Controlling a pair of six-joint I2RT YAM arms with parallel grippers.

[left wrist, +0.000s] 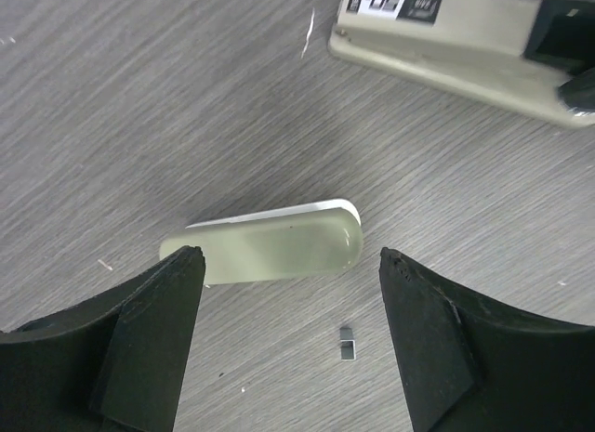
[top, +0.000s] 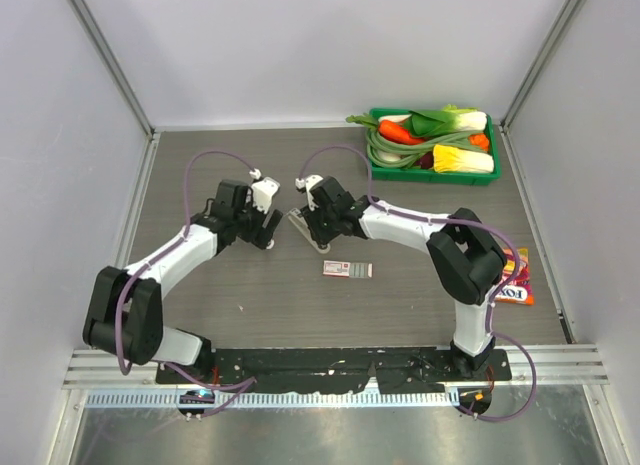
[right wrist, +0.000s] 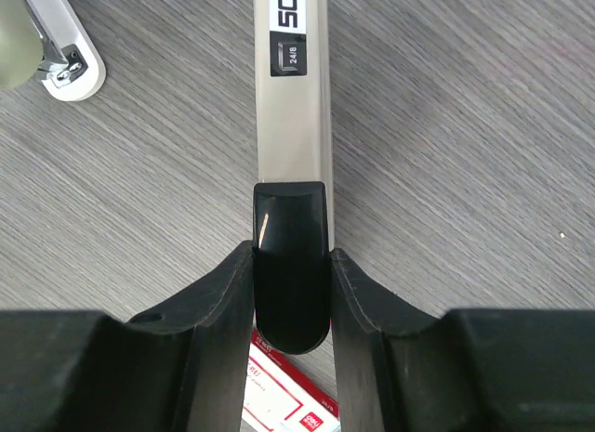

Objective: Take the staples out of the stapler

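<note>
The stapler [left wrist: 270, 242], small and oblong with a pale top over a white base, lies on the table just ahead of my open, empty left gripper [left wrist: 290, 257]. Its white end also shows in the right wrist view [right wrist: 72, 77]. The staples [left wrist: 347, 344], a tiny silvery strip, lie on the table between the left fingers, nearer the right one. My right gripper [right wrist: 290, 255] is shut on the black rear end of a second, longer beige stapler [right wrist: 293, 125], which also shows in the left wrist view [left wrist: 465, 42]. In the top view both grippers, left [top: 268, 230] and right [top: 312, 223], meet mid-table.
A flat pink-and-white box [top: 347, 269] lies just in front of the grippers and shows under the right fingers [right wrist: 279, 404]. A green tray [top: 440, 181] of toy vegetables stands at the back right. A colourful packet [top: 513, 285] lies by the right wall.
</note>
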